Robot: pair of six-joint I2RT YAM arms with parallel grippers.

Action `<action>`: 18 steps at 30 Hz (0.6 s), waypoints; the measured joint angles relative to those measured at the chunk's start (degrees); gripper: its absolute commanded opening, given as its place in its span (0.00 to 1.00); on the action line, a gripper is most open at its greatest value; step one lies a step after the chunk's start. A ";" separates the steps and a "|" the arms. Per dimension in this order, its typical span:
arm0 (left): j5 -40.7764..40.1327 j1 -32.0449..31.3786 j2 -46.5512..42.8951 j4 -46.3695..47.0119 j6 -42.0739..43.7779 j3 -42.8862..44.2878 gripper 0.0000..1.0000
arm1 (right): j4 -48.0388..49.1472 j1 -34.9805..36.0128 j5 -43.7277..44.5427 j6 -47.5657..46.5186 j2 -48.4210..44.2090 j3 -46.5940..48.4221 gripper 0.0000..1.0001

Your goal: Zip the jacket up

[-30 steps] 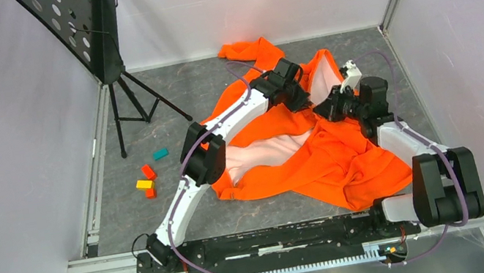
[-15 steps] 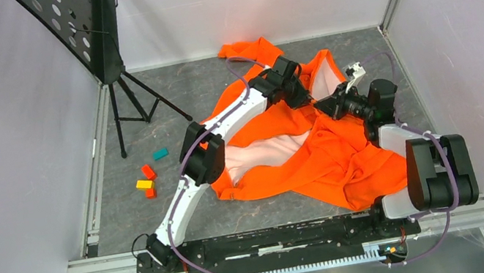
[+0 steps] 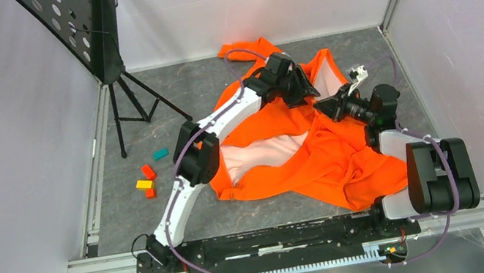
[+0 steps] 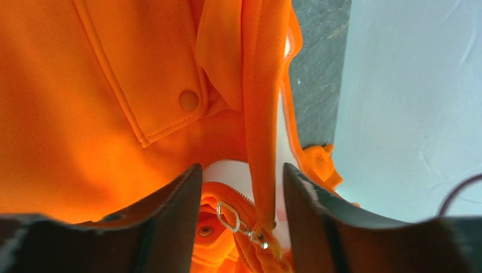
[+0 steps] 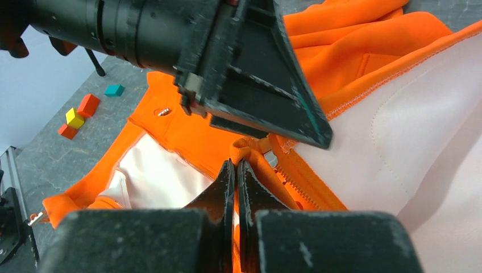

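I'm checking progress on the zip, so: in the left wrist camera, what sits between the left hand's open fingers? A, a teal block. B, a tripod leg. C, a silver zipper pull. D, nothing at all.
C: a silver zipper pull on the orange jacket shows in the gap of the open left hand.

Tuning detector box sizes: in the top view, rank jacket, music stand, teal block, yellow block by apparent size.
1. jacket
2. music stand
3. teal block and yellow block: look alike, too small to rank.
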 measured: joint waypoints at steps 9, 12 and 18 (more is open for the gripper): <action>14.99 7.28 -12.22 23.76 2.19 -18.99 0.66 | 9.18 -1.03 -0.46 6.40 0.04 -2.80 0.00; 25.57 10.14 -13.05 43.45 1.11 -25.09 0.65 | 11.43 -1.11 -1.07 8.33 0.46 -3.41 0.00; 46.47 13.49 -9.46 78.79 -2.60 -32.37 0.61 | 18.53 -1.44 -2.40 13.09 2.71 -4.39 0.00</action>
